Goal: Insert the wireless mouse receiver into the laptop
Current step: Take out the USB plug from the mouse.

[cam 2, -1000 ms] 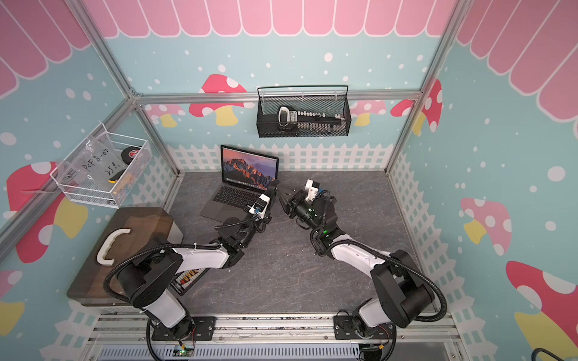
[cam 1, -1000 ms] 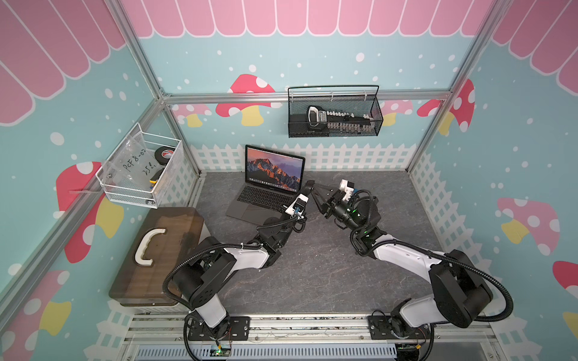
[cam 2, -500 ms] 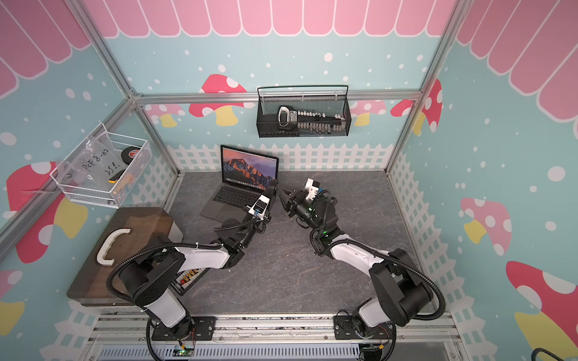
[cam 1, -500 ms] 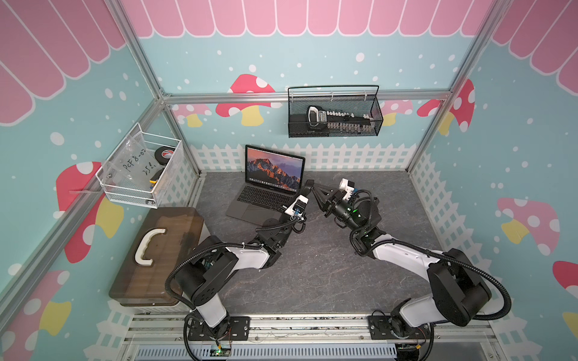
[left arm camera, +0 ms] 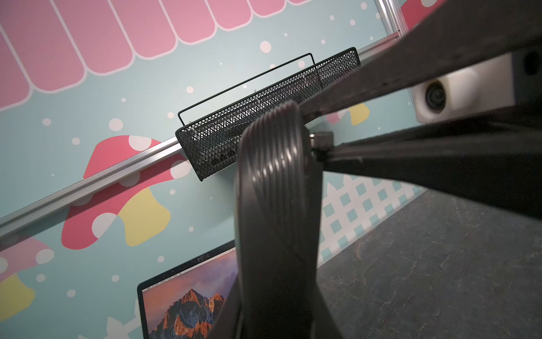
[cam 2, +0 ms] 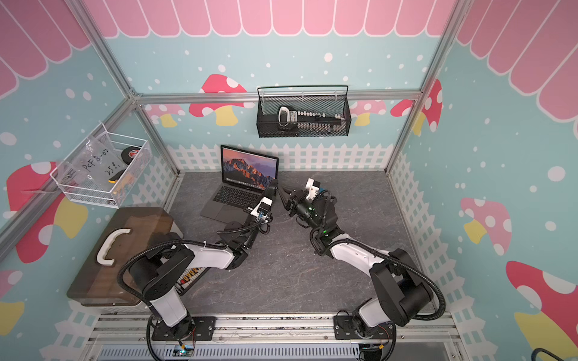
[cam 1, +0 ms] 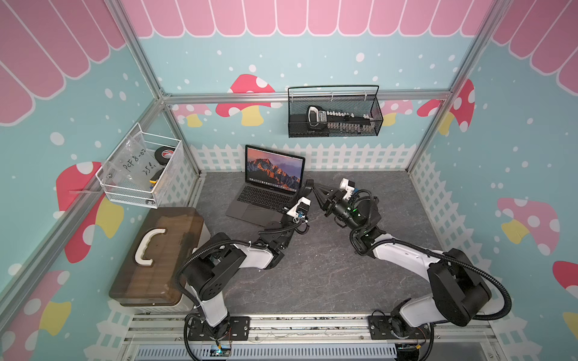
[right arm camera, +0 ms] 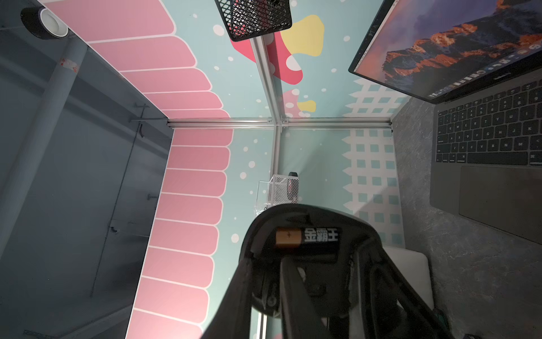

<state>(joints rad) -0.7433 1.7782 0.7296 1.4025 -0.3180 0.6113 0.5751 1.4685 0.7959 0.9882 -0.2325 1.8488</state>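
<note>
on the grey stone-pattern table the slim dark-grey laptop stands open toward the back, its orange mountain wallpaper lit. just beside it the left gripper is clamped on the black oval computer mouse, whose underside, with 1 battery, faces the right gripper. the tiny black wireless mouse receiver sits at the mouse's edge between the right gripper's fingers; pinched or not, i cannot tell.
</note>
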